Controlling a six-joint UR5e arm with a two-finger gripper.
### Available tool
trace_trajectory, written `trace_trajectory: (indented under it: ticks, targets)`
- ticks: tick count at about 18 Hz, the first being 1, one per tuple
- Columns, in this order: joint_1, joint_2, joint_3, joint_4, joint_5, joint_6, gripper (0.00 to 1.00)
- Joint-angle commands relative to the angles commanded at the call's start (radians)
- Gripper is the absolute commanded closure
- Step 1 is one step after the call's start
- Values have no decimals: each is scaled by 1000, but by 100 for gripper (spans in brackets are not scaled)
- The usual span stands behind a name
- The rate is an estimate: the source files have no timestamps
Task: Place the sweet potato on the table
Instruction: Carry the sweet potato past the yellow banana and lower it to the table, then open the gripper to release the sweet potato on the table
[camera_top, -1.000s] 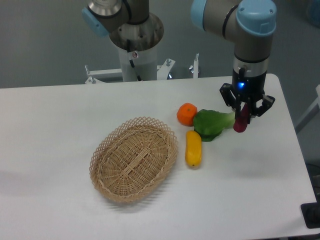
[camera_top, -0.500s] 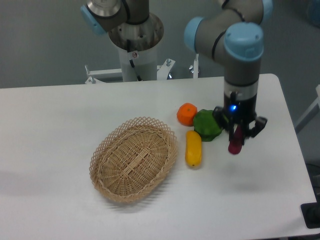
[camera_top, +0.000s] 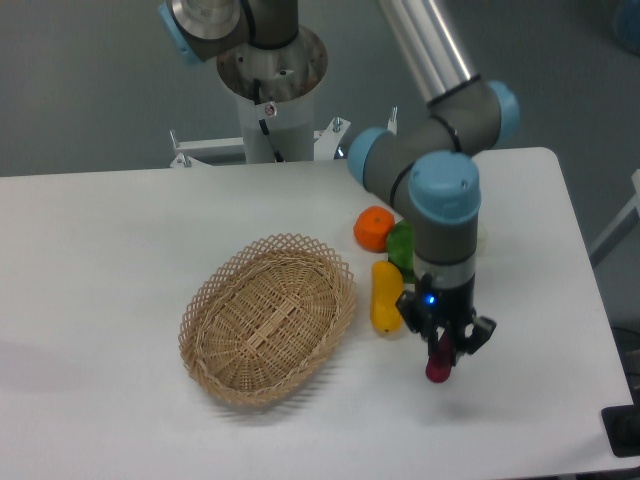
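Gripper (camera_top: 444, 343) clamped on one sweet potato (camera_top: 438, 363), held upright, tip low over the worktop (camera_top: 100, 260), at 4 o'clock from the one yellow vegetable (camera_top: 387, 297). One basket (camera_top: 268, 317), one orange (camera_top: 374, 228), one green vegetable (camera_top: 401, 246). Bare worktop toward 5 o'clock.

Slender magenta sweet potato (camera_top: 438, 366) upright in the gripper (camera_top: 441, 352), above white table (camera_top: 120, 250).

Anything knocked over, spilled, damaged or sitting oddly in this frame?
Nothing stands out. The gripper holds the sweet potato upright over bare table; the wicker basket sits flat, and the yellow vegetable and orange fruit rest beside it.
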Motion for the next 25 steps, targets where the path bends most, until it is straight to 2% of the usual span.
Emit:
trace_trajectory:
  ticks: [6,12,13,14,16,19,25]
  targets:
    - [-14,-41,-8,3,12,-2,62]
    - [-20,-45,-18,3,12,-5,61]
    - [-20,-43,-18,3,12,-5,56]
    - [-20,-42,-12,3,12,-5,44]
    - [-20,-31,0,3,12,-2,0]
    - [-23,6,-3,0,15,-37,0]
    - [-26,101,-5,-5,17,-238,0]
